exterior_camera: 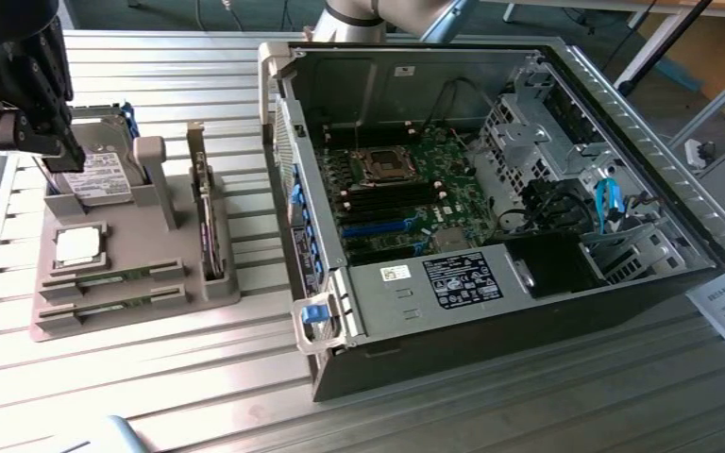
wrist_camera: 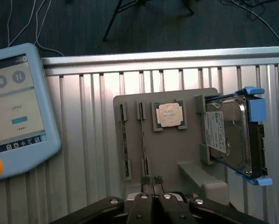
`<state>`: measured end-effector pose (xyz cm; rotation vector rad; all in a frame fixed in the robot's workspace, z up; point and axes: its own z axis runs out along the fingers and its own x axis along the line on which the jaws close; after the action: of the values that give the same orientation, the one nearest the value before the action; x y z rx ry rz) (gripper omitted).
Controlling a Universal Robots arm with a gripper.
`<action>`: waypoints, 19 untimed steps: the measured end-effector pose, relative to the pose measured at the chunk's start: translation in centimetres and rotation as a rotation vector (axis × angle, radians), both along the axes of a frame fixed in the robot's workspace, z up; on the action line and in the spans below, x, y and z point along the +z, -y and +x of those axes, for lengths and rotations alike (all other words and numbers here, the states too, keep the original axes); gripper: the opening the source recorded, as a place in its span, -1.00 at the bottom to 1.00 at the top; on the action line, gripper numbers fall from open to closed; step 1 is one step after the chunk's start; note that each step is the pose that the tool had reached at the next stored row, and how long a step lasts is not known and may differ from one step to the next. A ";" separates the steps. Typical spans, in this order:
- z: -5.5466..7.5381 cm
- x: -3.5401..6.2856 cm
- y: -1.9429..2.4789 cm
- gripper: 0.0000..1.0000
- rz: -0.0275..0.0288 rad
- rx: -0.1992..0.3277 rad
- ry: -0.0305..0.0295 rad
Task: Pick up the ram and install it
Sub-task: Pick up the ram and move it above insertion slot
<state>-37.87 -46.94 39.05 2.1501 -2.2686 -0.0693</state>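
Hovering pincer (wrist_camera: 151, 178): fingers pressed together, nothing pinched, hanging above the grey holder (wrist_camera: 169, 154) with the tips over one end of a slot
Ram (wrist_camera: 143, 140): thin green stick on edge in a holder slot, just off the fingertips; a second stick sits in the next slot over, not lifted, nothing installed yet
Neighbours on holder: processor chip (wrist_camera: 168, 115) flat in its pocket beside the slots, hard drive (wrist_camera: 228, 135) standing in its blue bracket at the far side
Step in hand: looks like the approach to the ram, no contact yet
Doing it well: my read is that the fingers must part before going down, straddle the stick's thin faces near its middle, stay square to the slot, and lift straight up so the board doesn't bind
Edges: slot end-posts close to the stick ends, second stick right alongside, little side room
Open room: bare slatted table (exterior_camera: 148, 396) between the holder and the open computer case (exterior_camera: 665, 217); teach pendant (wrist_camera: 17, 107) lies close beside the holder
Case: side open, motherboard (exterior_camera: 400, 189) exposed, drive cage and cables crowd one end
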 end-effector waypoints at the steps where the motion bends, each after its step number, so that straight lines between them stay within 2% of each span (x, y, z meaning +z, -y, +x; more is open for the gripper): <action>1: 0.0 0.00 0.00 -0.80 0.0000 0.005 0.0000; 4: 0.0 0.00 0.02 -0.80 0.0000 0.034 0.0001; 19: 0.0 -0.45 0.18 -0.80 0.0000 0.035 -0.0004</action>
<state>-37.87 -47.13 38.60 2.1885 -2.2300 -0.0693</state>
